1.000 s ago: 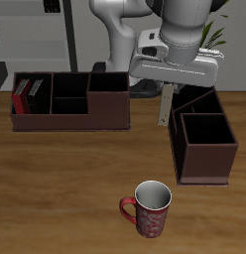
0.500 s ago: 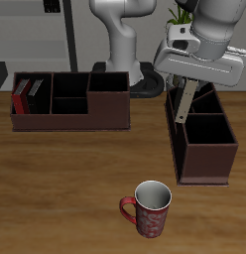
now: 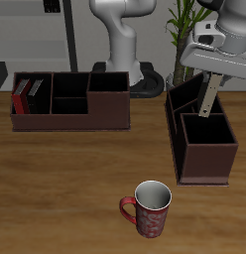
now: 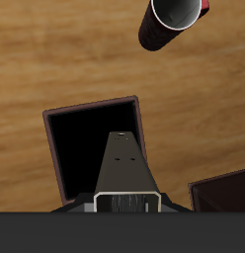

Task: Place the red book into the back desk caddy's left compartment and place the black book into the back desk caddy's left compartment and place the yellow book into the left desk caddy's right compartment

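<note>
Two desk caddies stand on the wooden counter [image 3: 65, 189]. The back desk caddy [image 3: 70, 116] lies broadside at about ten o'clock of the exterior view. The left desk caddy [image 3: 199, 159] sits end-on at about three o'clock. Three books are in play. The red book [image 3: 20, 96] and the black book [image 3: 34, 94] stand upright side by side in one end compartment of the back caddy. The yellow book [image 3: 208, 96] hangs tilted in the gripper [image 3: 210, 81], its lower end dipping over the left desk caddy. In the wrist view the yellow book [image 4: 125, 168] points down at a dark compartment of that caddy [image 4: 57, 148], though which compartment is hard to tell. The jaws are clamped on the yellow book. One red patterned mug [image 3: 148, 209] stands at six o'clock, well apart from both caddies. A potted plant [image 3: 184, 22] rises behind the arm.
</note>
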### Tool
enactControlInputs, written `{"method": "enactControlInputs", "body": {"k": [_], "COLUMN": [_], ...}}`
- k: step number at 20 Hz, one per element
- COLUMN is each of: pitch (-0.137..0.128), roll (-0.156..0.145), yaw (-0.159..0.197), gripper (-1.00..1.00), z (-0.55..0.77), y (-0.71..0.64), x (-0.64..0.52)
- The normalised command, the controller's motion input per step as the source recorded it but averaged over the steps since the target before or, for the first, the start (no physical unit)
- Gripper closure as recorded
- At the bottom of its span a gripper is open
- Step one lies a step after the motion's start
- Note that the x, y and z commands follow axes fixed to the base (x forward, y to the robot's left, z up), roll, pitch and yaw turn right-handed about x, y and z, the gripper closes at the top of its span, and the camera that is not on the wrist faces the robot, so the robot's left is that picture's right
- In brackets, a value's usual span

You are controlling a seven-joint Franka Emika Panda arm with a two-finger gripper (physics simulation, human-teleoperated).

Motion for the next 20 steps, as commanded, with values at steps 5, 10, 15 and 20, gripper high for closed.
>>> {"method": "enactControlInputs", "body": {"k": [5,10,15,20], "pitch": [0.007,0.038,0.041,0.034], "roll": [0.042,-0.036,-0.001,0.027], "yaw": [-0.005,-0.026,-0.012,0.01], "gripper": [1.0,1.0,1.0,1.0], "z": [0.01,-0.07,-0.18,-0.26], "y": [0.17,-0.04,-0.05,0.05], "x": [0.21,0.33,0.15,-0.01]}}
